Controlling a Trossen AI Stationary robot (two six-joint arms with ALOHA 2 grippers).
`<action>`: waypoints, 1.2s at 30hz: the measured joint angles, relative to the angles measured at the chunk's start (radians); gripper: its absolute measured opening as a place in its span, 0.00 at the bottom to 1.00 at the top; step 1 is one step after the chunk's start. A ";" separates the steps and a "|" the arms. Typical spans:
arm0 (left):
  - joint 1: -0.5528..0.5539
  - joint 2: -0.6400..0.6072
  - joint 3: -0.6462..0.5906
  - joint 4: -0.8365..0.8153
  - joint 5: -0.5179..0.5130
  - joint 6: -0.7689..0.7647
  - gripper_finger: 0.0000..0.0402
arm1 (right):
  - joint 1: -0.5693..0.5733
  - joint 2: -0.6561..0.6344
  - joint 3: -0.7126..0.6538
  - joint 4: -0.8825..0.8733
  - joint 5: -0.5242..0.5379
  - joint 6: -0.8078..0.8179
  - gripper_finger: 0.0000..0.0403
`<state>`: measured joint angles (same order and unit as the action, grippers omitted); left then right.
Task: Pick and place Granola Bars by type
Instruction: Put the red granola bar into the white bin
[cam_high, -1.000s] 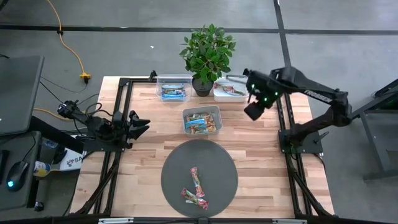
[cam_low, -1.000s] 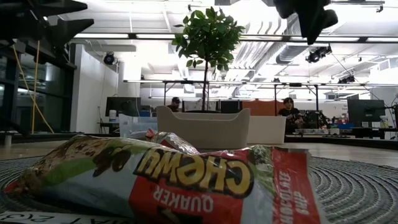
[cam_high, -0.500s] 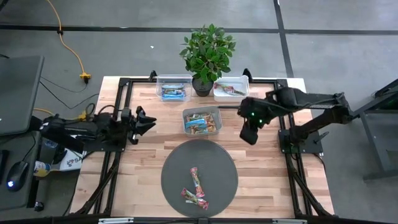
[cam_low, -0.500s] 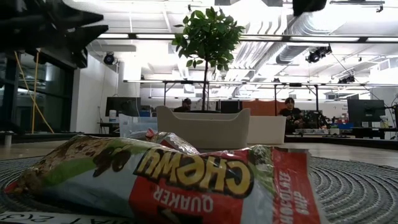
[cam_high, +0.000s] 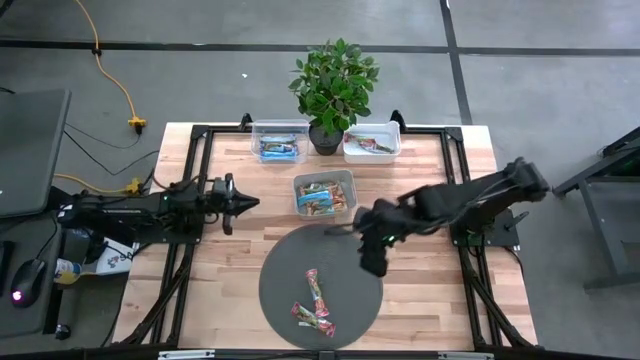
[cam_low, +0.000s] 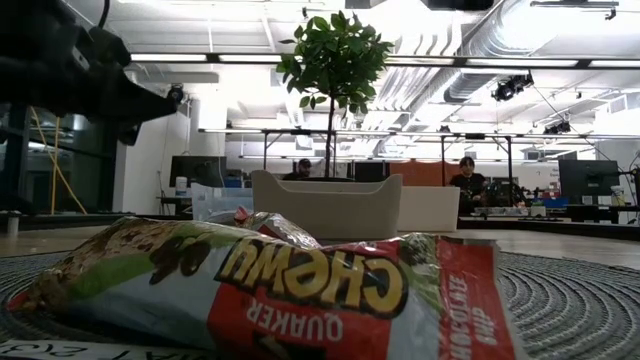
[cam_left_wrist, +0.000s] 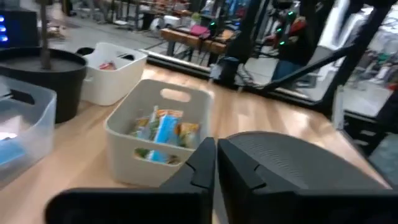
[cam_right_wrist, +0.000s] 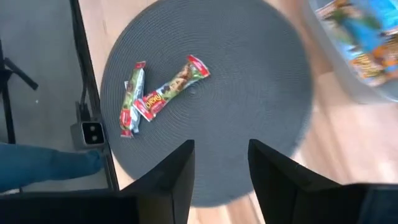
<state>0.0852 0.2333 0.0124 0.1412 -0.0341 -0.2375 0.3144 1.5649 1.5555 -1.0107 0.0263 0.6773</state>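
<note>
The right gripper (cam_high: 372, 262) has swung down from beside the plant (cam_high: 335, 82) to hover over the edge of the round grey mat (cam_high: 350, 250), its fingers (cam_right_wrist: 177, 171) parted and holding nothing. The left gripper (cam_high: 243, 203) has pinched shut, empty, at the table's left side. Two red-and-green bars (cam_high: 314, 303) lie on the mat. The middle bin (cam_high: 324, 190) holds mixed wrappers, the back left bin (cam_high: 279, 144) blue bars, and the back right bin (cam_high: 372, 143) reddish ones.
</note>
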 joint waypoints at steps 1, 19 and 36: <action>0.000 0.000 0.000 -0.010 -0.006 0.005 0.02 | 0.008 0.024 0.000 0.020 0.002 0.013 0.33; 0.000 0.003 0.000 -0.122 -0.054 0.079 0.00 | 0.044 0.296 0.000 0.232 0.149 0.482 0.33; 0.000 0.003 0.000 -0.121 -0.047 0.076 0.00 | 0.106 0.371 0.000 0.333 0.189 0.556 0.33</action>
<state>0.0853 0.2363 0.0124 0.0200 -0.0806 -0.1616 0.4202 1.9355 1.5551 -0.6778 0.2156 1.2335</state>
